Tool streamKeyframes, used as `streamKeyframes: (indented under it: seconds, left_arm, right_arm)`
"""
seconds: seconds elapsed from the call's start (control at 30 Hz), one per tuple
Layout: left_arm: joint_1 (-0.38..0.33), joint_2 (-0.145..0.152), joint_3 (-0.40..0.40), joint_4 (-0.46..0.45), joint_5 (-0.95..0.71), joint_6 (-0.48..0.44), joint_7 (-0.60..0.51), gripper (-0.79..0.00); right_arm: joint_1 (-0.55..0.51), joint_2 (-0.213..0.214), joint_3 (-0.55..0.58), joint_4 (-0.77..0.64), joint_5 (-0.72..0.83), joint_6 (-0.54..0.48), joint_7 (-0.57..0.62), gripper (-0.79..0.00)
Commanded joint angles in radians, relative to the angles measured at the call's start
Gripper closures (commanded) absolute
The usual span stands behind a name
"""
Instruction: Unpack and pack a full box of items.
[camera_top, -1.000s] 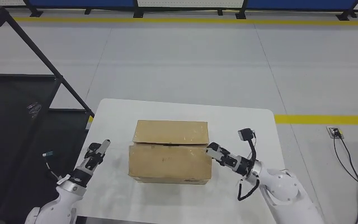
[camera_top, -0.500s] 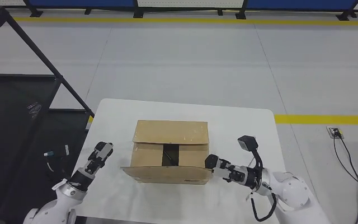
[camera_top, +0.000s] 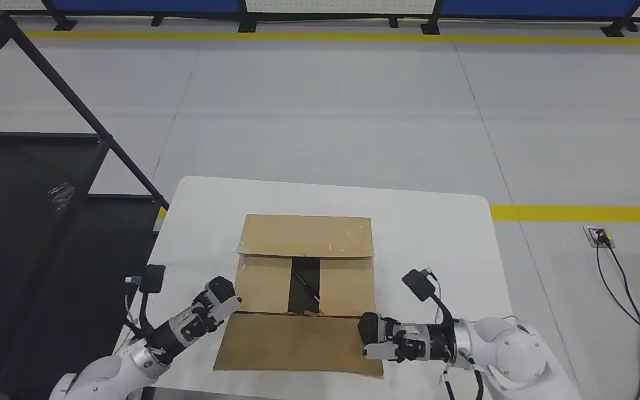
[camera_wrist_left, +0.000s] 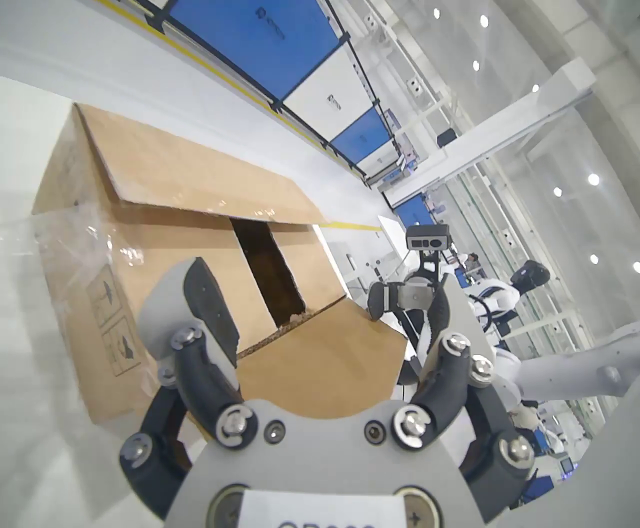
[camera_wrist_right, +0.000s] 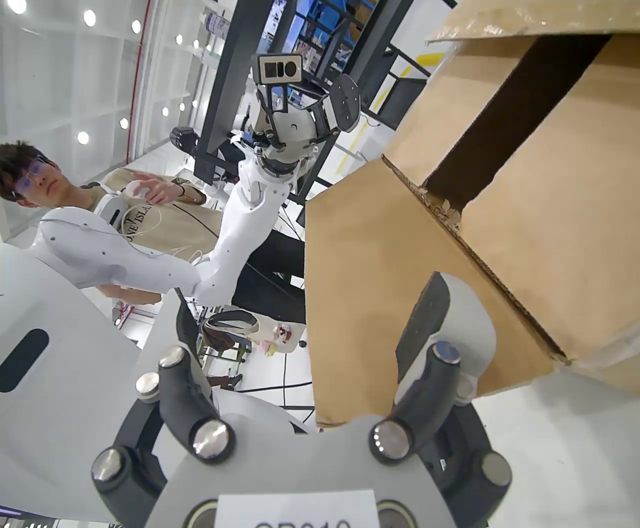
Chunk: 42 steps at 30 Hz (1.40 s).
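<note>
A: Where is the box right now?

B: I see the box (camera_top: 350, 290) in the middle of the bench (camera_top: 440, 240). Its back flap (camera_top: 305, 235) lies shut over the far half. Its front flap (camera_top: 295, 343) is folded out toward me and sticks out from the top edge on the near side. Two side flaps (camera_top: 262, 283) are folded in over the near half, with a dark gap (camera_top: 305, 283) between them. I can't tell what is inside through that gap.

A: And your fingers?

B: My left fingers (camera_top: 222, 296) are by the left near corner of the box, just beside the spot where the front flap bends. They are spread wide and hold nothing. From the left wrist view I see the flap past them, in the space between the two.

A: What about the other side?

B: My right fingers (camera_top: 368, 336) are at the right edge of the front flap, close to its outer corner. They are spread wide too. From the right wrist view the edge of the flap runs up between them. I can't tell if they touch the flap or are just next to it.
</note>
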Motion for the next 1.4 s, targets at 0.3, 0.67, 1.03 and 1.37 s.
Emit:
streamKeyframes:
  seconds: [0.3,0.67,1.03,1.37]
  left_arm:
    - [-0.023,0.038,0.016,0.052,-0.16,-0.053,-0.381,-0.785]
    - [-0.061,0.07,0.051,0.101,-0.175,-0.03,-0.503,-0.785]
    - [-0.064,0.077,0.059,0.108,-0.163,-0.033,-0.499,-0.785]
    - [-0.049,0.081,0.082,0.086,-0.096,-0.024,-0.44,-0.785]
  right_arm:
    - [0.03,0.0,-0.057,0.031,0.0,0.079,-0.063,-0.785]
    - [0.113,-0.019,-0.08,0.069,0.221,0.237,-0.253,-0.785]
    - [0.137,-0.022,-0.085,0.074,0.234,0.273,-0.287,-0.785]
    - [0.168,-0.034,-0.126,0.148,0.246,0.398,-0.378,-0.785]
